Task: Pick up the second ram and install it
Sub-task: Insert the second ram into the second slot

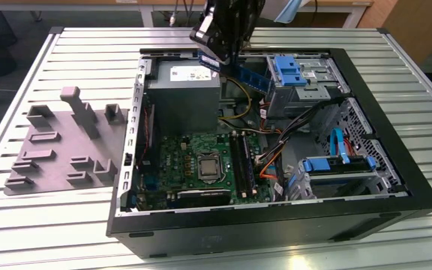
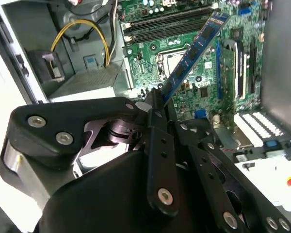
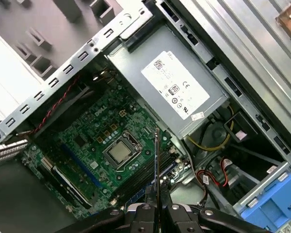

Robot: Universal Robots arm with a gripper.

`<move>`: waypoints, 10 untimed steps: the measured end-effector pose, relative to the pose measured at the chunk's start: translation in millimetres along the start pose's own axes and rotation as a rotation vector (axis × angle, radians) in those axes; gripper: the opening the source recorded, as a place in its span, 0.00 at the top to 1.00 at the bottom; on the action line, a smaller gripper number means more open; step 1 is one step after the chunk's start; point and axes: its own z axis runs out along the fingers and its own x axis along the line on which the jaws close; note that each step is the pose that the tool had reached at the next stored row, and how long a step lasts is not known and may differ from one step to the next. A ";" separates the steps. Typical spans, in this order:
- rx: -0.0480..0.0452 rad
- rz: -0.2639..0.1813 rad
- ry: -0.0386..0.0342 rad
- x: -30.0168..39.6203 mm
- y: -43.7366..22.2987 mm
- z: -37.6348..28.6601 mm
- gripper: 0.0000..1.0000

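Note:
The second ram is a slim bluish-green stick with dark chips, held near its middle by my gripper, which is shut on it. It hangs tilted in the air above the open computer case, over the rear area beside the power supply. In the second wrist view the ram slants out from my gripper over the green motherboard. In the first wrist view the ram appears edge-on, rising from my gripper above the long black memory slots.
The memory slots lie beside the processor socket on the motherboard. Blue drive cages and orange and yellow cables crowd the exterior view's right side. A grey plate with holder blocks sits on the slatted table left of the case.

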 end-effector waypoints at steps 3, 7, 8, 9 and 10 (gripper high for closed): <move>0.0014 0.055 0.0022 0.0 0.0 0.5 0.86; 0.0034 0.127 0.0053 0.0 0.0 1.2 0.86; 0.0039 0.145 0.0061 0.0 0.1 1.3 0.86; 0.0045 0.163 0.0070 0.0 0.0 1.5 0.86; 0.0050 0.182 0.0077 0.1 0.1 1.7 0.86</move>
